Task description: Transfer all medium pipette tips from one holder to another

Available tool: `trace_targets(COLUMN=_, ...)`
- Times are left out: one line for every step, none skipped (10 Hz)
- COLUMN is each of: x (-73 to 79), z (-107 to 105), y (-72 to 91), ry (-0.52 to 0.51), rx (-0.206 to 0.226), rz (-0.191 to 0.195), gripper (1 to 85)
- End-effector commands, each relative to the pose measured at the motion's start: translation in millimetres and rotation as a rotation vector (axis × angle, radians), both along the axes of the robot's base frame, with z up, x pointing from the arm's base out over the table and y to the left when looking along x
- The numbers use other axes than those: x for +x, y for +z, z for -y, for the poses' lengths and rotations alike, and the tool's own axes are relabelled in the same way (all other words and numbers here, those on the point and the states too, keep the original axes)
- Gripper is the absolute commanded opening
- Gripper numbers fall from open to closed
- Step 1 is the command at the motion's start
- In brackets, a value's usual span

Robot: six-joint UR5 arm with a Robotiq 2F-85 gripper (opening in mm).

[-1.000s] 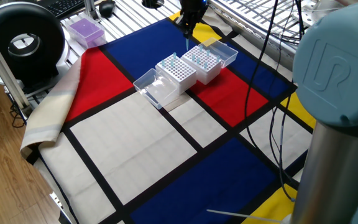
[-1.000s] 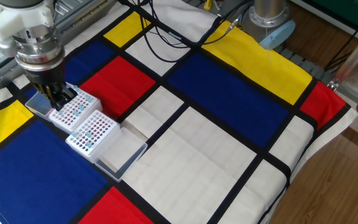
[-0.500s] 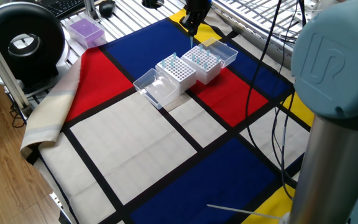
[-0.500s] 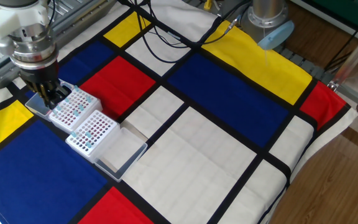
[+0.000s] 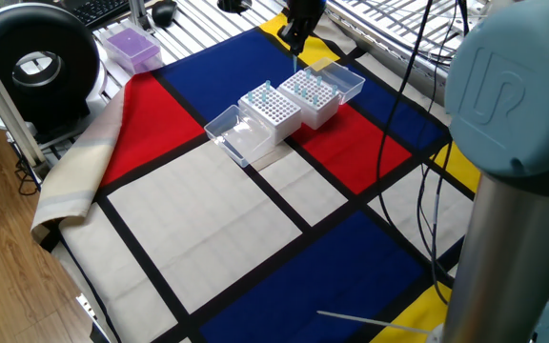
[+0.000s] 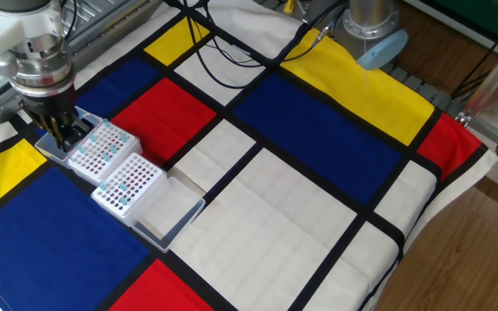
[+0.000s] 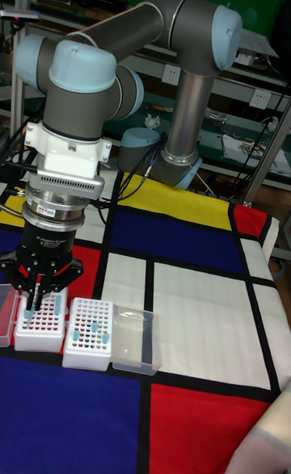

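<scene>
Two white racks stand side by side on the checked cloth. The rack under my arm (image 5: pixel 313 94) (image 6: pixel 100 149) (image 7: pixel 40 322) and its neighbour (image 5: pixel 272 106) (image 6: pixel 128 183) (image 7: pixel 89 333) both hold scattered medium pipette tips (image 6: pixel 121 187), pale blue in the holes. My gripper (image 5: pixel 295 43) (image 6: pixel 61 135) (image 7: pixel 35 300) hangs over the outer edge of the first rack. Its fingers are closed on one thin tip (image 5: pixel 295 61) that points down just above the rack.
A clear lid (image 5: pixel 233 133) (image 6: pixel 169 213) (image 7: pixel 133 340) lies open beside one rack, another (image 5: pixel 346 78) (image 6: pixel 50 147) beside the other. A purple box (image 5: pixel 130 47) and a black round device (image 5: pixel 34 65) sit past the cloth. Cables (image 6: pixel 232 60) cross the yellow and blue patches.
My gripper has shifted sideways a little at the outer edge of the rack, carrying the tip. The racks and lids have not moved.
</scene>
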State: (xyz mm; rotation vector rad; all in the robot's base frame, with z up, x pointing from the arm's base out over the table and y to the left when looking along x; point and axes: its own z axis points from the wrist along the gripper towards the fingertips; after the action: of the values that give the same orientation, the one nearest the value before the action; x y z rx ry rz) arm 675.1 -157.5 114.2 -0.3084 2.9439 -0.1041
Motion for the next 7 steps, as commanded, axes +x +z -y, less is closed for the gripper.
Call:
trace_targets(x=0.8, z=5, y=-2.6, ry=0.005, rx=0.006, rz=0.011, gripper=6.3)
trace_targets(x=0.0, z=6, y=-2.9, ry=0.003, rx=0.006, rz=0.011, gripper=6.3)
trace_targets(x=-1.6, z=7, y=-2.8, ry=0.003, rx=0.006, rz=0.011, gripper=6.3)
trace_targets(x=-4.7, z=6, y=-1.9, ry=-0.003, rx=0.007, rz=0.008, gripper=6.3)
trace_targets(x=-7.7, z=6, y=-0.2, ry=-0.008, rx=0.007, rz=0.007, gripper=6.3)
trace_targets(x=-9.1, z=5, y=0.9, ry=-0.012, rx=0.006, rz=0.006, gripper=6.3)
trace_targets(x=-10.2, z=5, y=1.4, ry=-0.014, rx=0.006, rz=0.004, gripper=6.3)
